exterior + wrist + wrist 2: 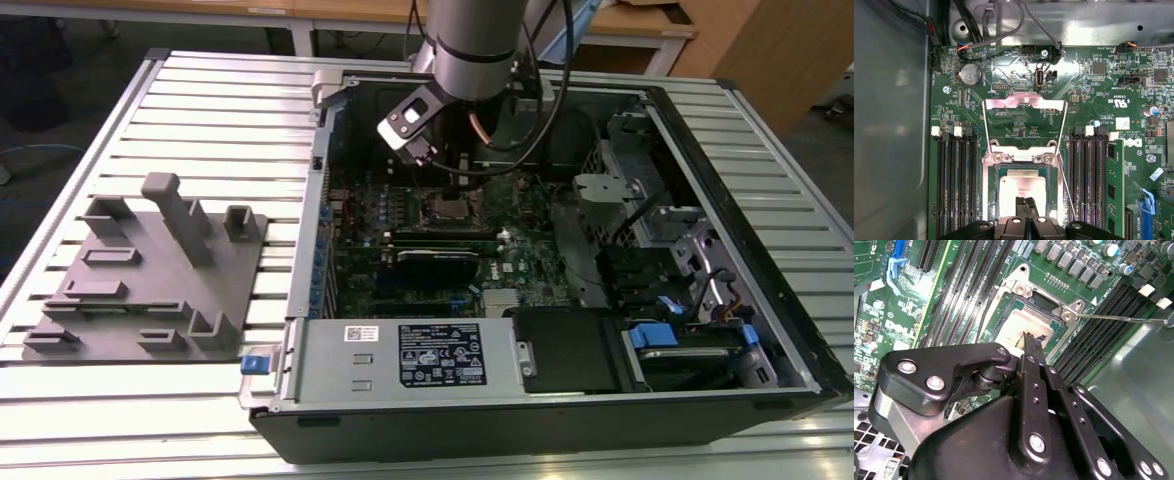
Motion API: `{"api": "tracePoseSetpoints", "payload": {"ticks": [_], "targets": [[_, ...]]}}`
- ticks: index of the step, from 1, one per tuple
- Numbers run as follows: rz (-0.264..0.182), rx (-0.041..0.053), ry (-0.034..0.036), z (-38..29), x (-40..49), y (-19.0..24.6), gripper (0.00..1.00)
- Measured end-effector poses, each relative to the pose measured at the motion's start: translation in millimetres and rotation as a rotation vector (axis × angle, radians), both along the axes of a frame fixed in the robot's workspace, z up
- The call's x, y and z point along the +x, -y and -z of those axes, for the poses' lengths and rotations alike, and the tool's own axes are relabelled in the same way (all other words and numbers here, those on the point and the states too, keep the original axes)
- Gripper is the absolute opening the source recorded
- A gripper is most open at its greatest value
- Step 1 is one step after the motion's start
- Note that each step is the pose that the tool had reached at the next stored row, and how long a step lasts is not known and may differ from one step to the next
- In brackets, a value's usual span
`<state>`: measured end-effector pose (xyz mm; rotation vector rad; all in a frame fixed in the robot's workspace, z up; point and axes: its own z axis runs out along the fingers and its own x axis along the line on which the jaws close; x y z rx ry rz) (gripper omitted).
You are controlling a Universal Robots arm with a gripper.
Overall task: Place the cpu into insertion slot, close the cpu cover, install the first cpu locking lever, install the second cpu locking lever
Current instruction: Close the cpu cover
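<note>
The chip (1024, 186) is a small flat square with a shiny grey top. It lies flat inside the socket (987, 195), which has a silver rim. The cover (1024, 102), a thin silver frame with a hole in the middle, is flipped open, away from the chip. A thin metal lever (1066, 192) runs beside the socket. The gripper (1026, 204) is right over the chip with its two black fingers pressed together, holding nothing. I cannot tell if it touches the chip. Long black slots (956, 185) lie on both sides.
</note>
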<state>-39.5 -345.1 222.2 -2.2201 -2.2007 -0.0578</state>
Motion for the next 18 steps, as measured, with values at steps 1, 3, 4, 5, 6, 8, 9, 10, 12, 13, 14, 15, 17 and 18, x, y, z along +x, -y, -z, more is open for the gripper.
{"api": "tracePoseSetpoints", "payload": {"ticks": [1,3,4,5,6,8,9,10,12,13,14,15,17,18], "targets": [[0.0,0.0003,0.0001,-1.0,0.0,0.0,0.11],[0.0,0.0003,0.0001,-3.1,0.0,0.0,0.11],[0.0,0.0003,0.0001,-4.3,0.0,-0.1,0.11],[0.0,0.0003,0.0002,-5.6,0.0,-0.1,0.11],[0.0,0.0003,0.0002,-7.2,0.0,-0.1,0.11],[0.0,0.0002,0.0001,-10.6,0.0,0.0,0.11],[0.0,0.0003,0.0001,-12.2,0.0,0.0,0.11],[0.0,0.0003,0.0002,-13.1,0.0,0.0,0.11],[0.0,0.0007,0.0004,-13.5,0.1,-0.1,0.11],[0.0,0.0006,0.0003,-13.6,0.1,-0.1,0.11],[0.0,0.0005,0.0003,-13.7,0.0,-0.1,0.11],[0.0,0.0004,0.0002,-13.7,0.0,0.0,0.11],[0.0,0.0003,0.0002,-13.8,0.0,-0.1,0.11],[0.0,0.0004,0.0002,-13.8,0.0,-0.1,0.11]]}}
